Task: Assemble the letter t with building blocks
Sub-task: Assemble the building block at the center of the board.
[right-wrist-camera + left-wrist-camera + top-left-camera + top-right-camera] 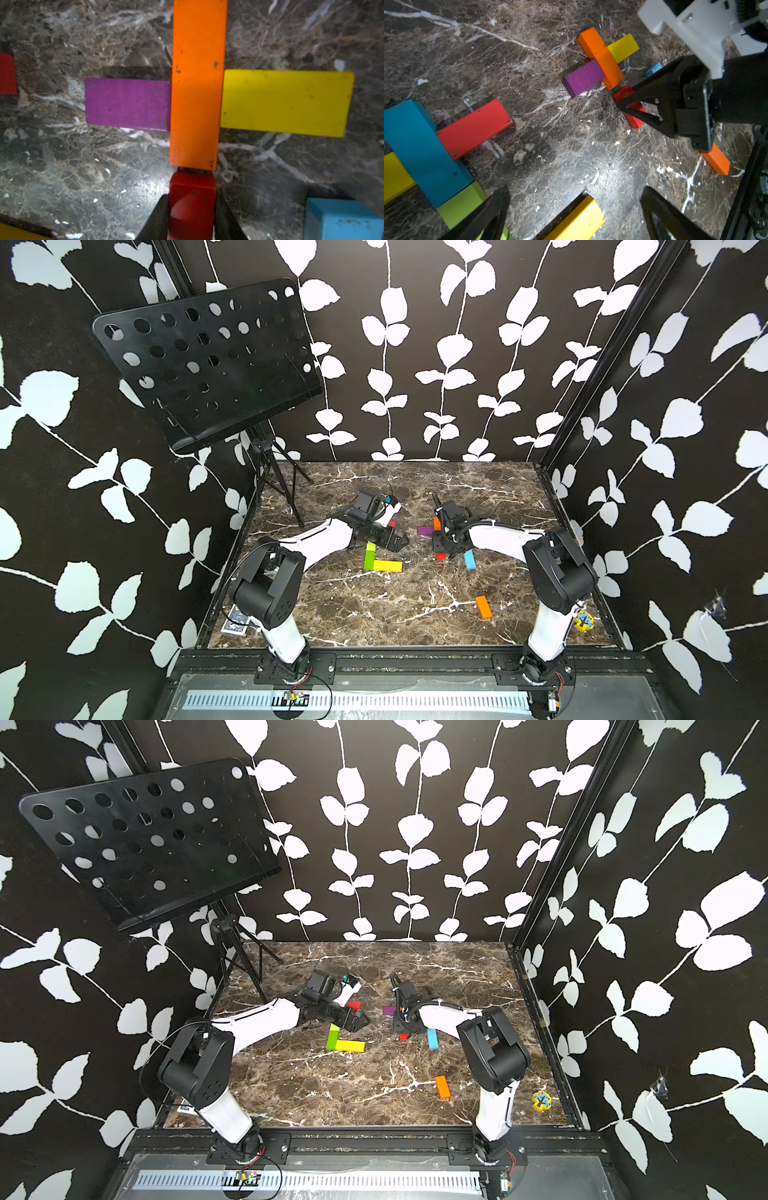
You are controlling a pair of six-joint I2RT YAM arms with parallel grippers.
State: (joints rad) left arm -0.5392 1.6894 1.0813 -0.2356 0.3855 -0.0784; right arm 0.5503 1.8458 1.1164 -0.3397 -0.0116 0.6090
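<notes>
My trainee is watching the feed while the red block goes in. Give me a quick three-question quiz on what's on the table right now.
1. True or false: the right gripper is shut on the red block.
2. Which block lies against the orange stem block on the side opposite the purple block? A) yellow B) green C) blue
3. Fill in: the left gripper is ___.
Key: 1 false; 2 A, the yellow block; 3 open.
</notes>
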